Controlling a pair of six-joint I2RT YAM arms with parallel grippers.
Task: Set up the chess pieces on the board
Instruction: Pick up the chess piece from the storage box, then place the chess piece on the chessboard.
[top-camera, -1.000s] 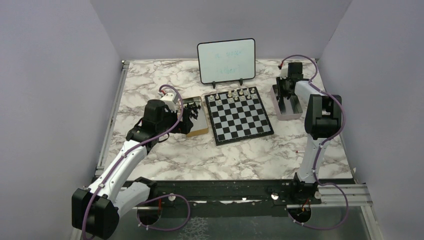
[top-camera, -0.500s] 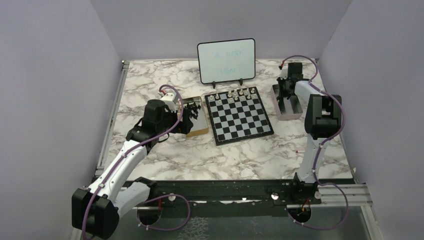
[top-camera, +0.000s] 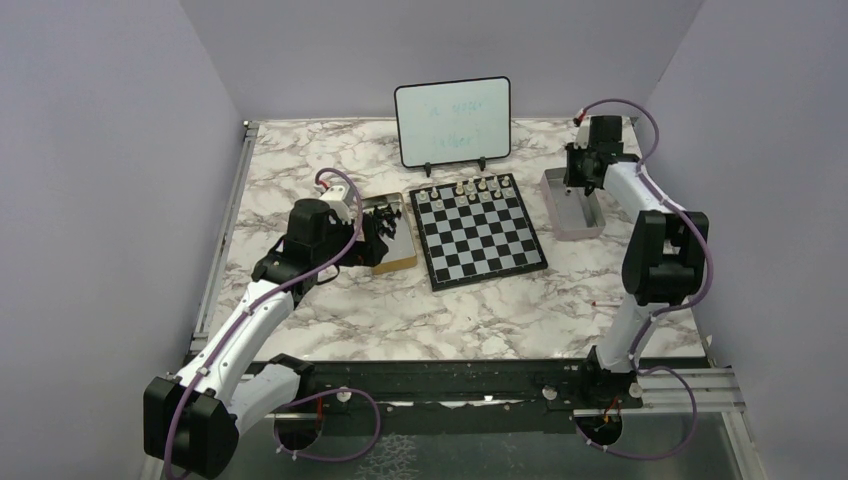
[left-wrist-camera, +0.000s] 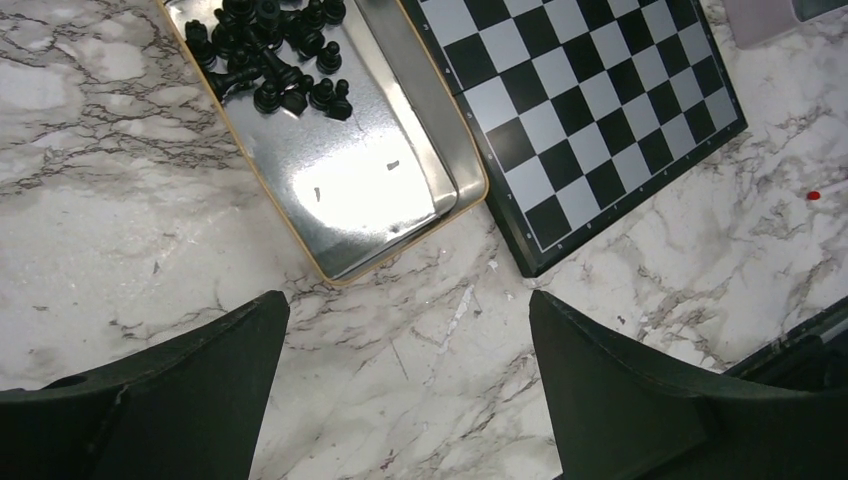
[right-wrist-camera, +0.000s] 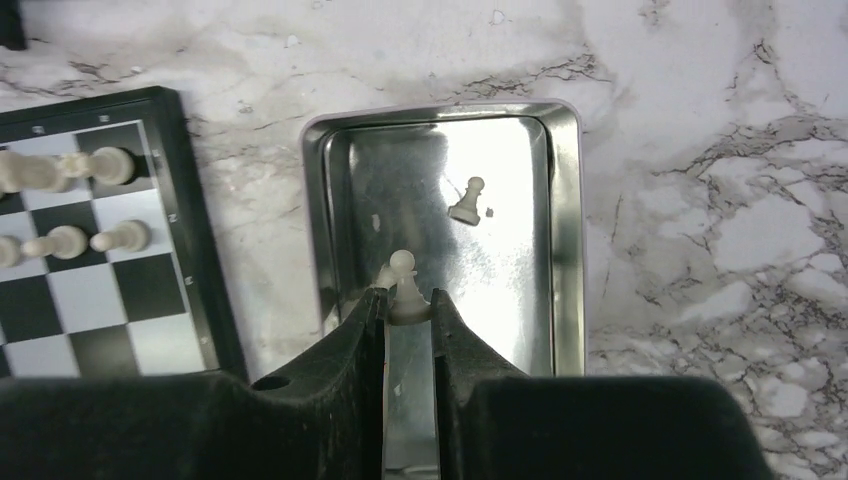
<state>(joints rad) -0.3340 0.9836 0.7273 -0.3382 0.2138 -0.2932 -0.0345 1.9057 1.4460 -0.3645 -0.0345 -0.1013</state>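
Comparing the overhead view with the one a second earlier, I see that my right arm has lifted and swung back. Its elbow now stands further right, and the right pincer (right-wrist-camera: 408, 300), which was down inside the pale tin (right-wrist-camera: 565, 200), now hangs over the tin's far end. The jaws have also drawn together in that second. The wrist view shows them pinching a white pawn (right-wrist-camera: 403, 282), so I judge the pick made and the carry to the board (top-camera: 480, 235) next.

Position of the held pawn: upright between the two fingertips, base visible in the gap, round head poking out beyond the tips. A second white pawn (right-wrist-camera: 466, 203) lies loose on the tin floor, apart from the fingers. In that view the board sits just left of the tin. The white pieces (right-wrist-camera: 60, 240) already placed fill its two rows nearest the whiteboard (top-camera: 452, 120). I cannot tell from here which square is still open.

My left arm has not shifted. The left pincer (left-wrist-camera: 405, 300) hovers with jaws spread wide and nothing between them, above bare marble near the corner of the gold-rimmed tin (left-wrist-camera: 320, 275). The black pieces (left-wrist-camera: 270, 50) are heaped at that tin's far end, well apart from the fingers. I see none on the board, so that half of the set-up looks unstarted.
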